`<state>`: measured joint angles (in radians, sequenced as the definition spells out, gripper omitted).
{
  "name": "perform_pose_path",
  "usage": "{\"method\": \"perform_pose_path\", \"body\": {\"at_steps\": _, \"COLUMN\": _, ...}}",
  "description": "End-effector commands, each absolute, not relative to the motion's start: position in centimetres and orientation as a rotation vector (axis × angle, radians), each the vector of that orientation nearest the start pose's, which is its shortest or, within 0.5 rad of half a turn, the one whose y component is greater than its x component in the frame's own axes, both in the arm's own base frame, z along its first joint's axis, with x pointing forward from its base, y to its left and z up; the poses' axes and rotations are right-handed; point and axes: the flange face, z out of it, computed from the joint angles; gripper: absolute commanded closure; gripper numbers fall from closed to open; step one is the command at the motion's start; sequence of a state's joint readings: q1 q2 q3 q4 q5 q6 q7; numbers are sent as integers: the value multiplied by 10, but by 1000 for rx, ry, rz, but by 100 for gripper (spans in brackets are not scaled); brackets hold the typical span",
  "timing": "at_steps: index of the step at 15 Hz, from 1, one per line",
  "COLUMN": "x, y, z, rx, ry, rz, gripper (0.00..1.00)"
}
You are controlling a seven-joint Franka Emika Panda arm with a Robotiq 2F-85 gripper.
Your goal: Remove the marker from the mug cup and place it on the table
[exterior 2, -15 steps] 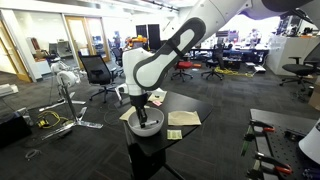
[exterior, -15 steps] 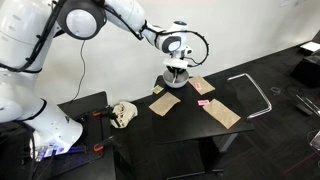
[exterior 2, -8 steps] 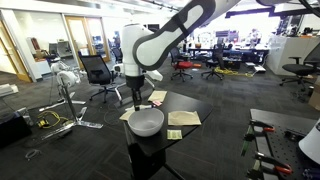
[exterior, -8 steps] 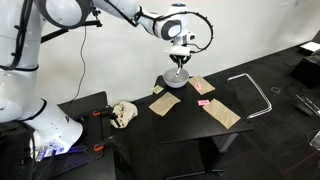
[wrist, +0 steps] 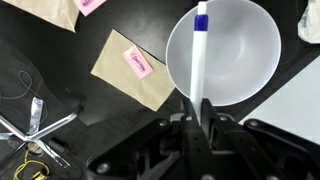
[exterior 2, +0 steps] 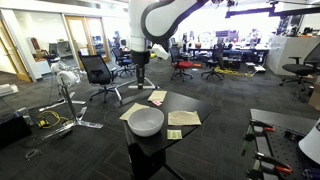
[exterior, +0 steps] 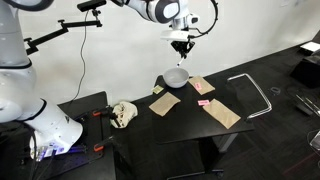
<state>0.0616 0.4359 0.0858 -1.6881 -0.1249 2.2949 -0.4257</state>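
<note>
— Where's the marker?
— In my claw (wrist: 200, 108), which is clamped tight on one end of the marker (wrist: 201, 55). In the wrist view its blue tip points to twelve o'clock, across the white bowl (wrist: 245, 60).
— Is it touching the bowl?
— No. In the first exterior view it hangs at a slant from me, well above the rim.
— What else is on the table (exterior: 185, 122)?
— A brown envelope (wrist: 120, 78) with a pink label lies flat at nine o'clock of the bowl, just beside it.
</note>
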Motion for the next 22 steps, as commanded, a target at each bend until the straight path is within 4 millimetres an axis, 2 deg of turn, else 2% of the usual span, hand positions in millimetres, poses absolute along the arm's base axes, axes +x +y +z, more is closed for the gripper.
{"method": "perform_pose_path", "body": {"at_steps": 1, "x": 656, "y": 58, "z": 379, "rx": -3120, "ry": -824, "rz": -226, "gripper": 97}}
{"method": "perform_pose_path", "body": {"at_steps": 5, "x": 646, "y": 16, "z": 373, "rx": -3147, "ry": -624, "rz": -193, "gripper": 97}}
{"method": "perform_pose_path", "body": {"at_steps": 8, "x": 646, "y": -7, "z": 355, "rx": -3142, "ry": -454, "rz": -173, "gripper": 97}}
{"method": "perform_pose_path", "body": {"at_steps": 10, "x": 647, "y": -15, "z": 343, "rx": -3125, "ry": -326, "rz": -154, "gripper": 97}}
{"method": "perform_pose_path", "body": {"at_steps": 18, "x": 664, "y": -16, "z": 291, "rx": -3090, "ry": 158, "rz": -143, "gripper": 97}}
{"method": "perform_pose_path", "body": {"at_steps": 22, "x": 673, "y": -17, "z": 274, "rx": -3083, "ry": 345, "rz": -186, "gripper": 97}}
